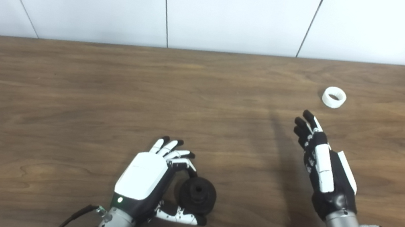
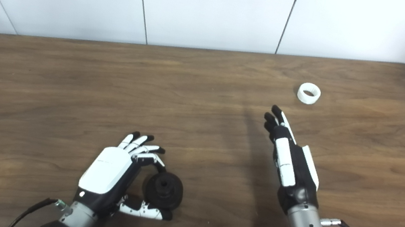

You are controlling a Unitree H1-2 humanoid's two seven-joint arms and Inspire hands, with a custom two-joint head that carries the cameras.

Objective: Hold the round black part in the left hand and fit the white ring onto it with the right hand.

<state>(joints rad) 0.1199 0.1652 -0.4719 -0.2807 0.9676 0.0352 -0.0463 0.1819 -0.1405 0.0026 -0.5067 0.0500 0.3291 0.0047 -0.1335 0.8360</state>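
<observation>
- Round black part [image 1: 197,196]: matte, squat disc-like shape with a hole in the middle of the face, sitting on the table [image 1: 65,108] just beside the left hand's inner side.
- Left hand [image 1: 147,178]: glossy white back plate, black fingertips. One finger curls over the top of the part and the thumb [image 1: 180,217] lies along its lower edge, both touching or very nearly so. Rest of the fingers are extended and apart, beyond the part. Can't tell if it's a firm pinch or just contact.
- White ring [image 1: 334,97]: short smooth cylinder, open bore facing up, lying on the table past the right hand's fingertips, clearly apart from them.
- Right hand [image 1: 322,165]: edge-on, fingers straight and held together, pointing toward the ring, holding nothing.
- Table: brown wood grain, slight sheen.
- Backdrop: plain white wall panels [image 1: 235,9] with dark seams.
</observation>
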